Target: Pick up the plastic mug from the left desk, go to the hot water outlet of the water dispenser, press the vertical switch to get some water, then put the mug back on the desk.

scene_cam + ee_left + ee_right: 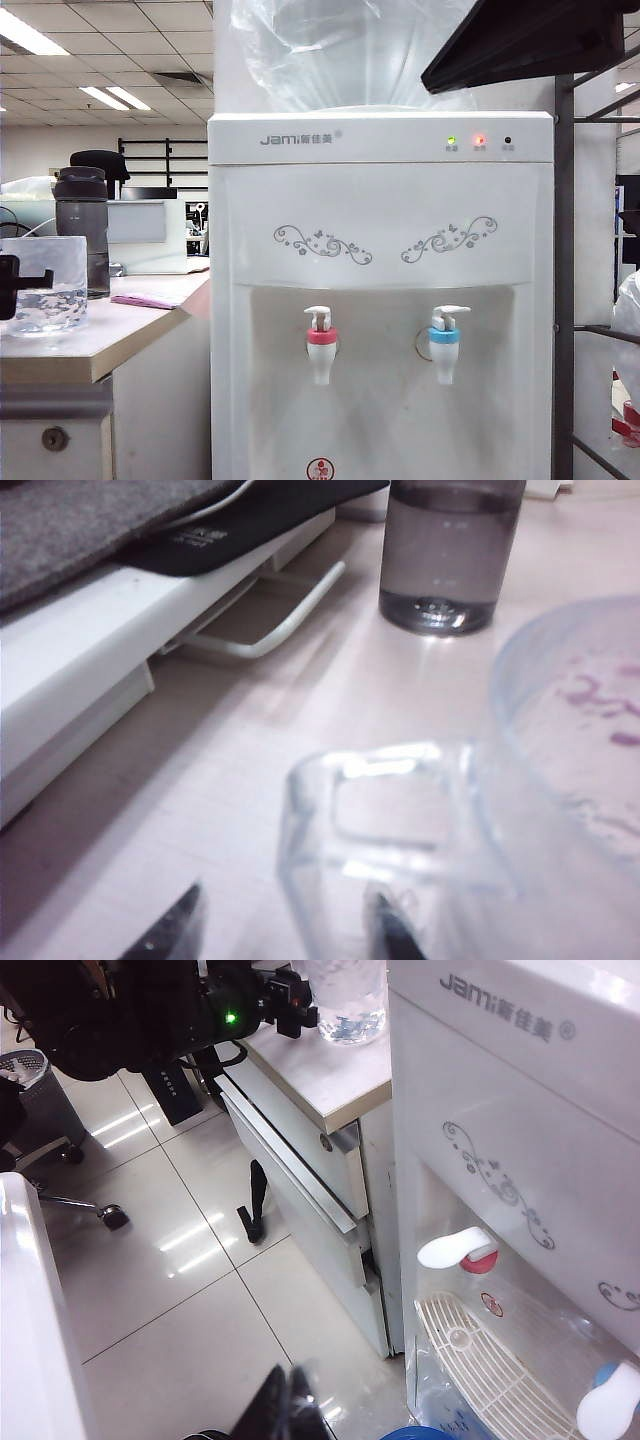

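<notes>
The left hand (285, 930), fingers apart, flanks the plastic mug (44, 285) near the counter (95, 345) edge; the right hand (285, 1405) is closed above open floor.

We see a clear, glossy plastic mug (560, 810) on the smooth, matt cream desk top (300, 710); the white plastic dispenser cabinet (380, 240) looks glossy.

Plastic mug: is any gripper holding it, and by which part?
No. Left gripper stands open around its handle, mug resting on the desk; right gripper is shut, empty.
</notes>
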Robot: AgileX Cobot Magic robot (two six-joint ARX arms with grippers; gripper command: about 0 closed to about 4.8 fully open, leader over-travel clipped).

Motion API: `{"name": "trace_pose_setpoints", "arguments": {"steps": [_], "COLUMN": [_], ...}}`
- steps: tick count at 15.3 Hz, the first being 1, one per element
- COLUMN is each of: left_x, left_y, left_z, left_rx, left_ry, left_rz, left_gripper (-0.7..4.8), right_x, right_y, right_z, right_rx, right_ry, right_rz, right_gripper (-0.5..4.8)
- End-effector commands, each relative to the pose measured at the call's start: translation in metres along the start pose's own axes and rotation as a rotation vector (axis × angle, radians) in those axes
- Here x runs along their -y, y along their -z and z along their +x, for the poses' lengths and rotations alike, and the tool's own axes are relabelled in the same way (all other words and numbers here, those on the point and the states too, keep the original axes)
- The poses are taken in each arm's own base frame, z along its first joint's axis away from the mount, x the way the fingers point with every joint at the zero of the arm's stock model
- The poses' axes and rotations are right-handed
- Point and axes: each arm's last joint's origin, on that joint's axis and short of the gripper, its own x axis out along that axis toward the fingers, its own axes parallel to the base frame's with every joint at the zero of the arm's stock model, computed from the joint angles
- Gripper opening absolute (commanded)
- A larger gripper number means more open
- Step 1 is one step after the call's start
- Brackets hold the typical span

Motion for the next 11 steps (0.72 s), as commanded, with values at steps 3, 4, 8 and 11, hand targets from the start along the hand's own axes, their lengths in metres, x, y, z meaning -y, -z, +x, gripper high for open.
{"name": "trace_pose_setpoints", "arguments": {"steps": [3,4,8,11], "left_x": [-0.01,-0.01,-0.01,-0.018], "left_y": [0.005,0.007,-0.005,-0.022], "left_z": [-0.031,-0.038,-0.057,-0.078], "left_rx": [0.063,0.052,0.1,0.179], "left_ry": [0.045,0.056,0.103,0.122], "left_rz": [-0.02,-0.014,-0.033,-0.084], "left_gripper": [2.15,2.15,2.09,-0.06], "right_x": [0.0,0.0,0.0,0.0], "right_y": [-0.002,-0.002,-0.002,-0.002], "right_z": [-0.001,-0.001,-0.001,-0.001], "right_rx": [0.014,0.014,0.014,0.015], "right_ry": [-0.003,-0.003,-0.003,-0.003], "right_rz": [-0.009,-0.009,-0.009,-0.009], "right_gripper": [-0.05,-0.05,-0.05,-0.05]}}
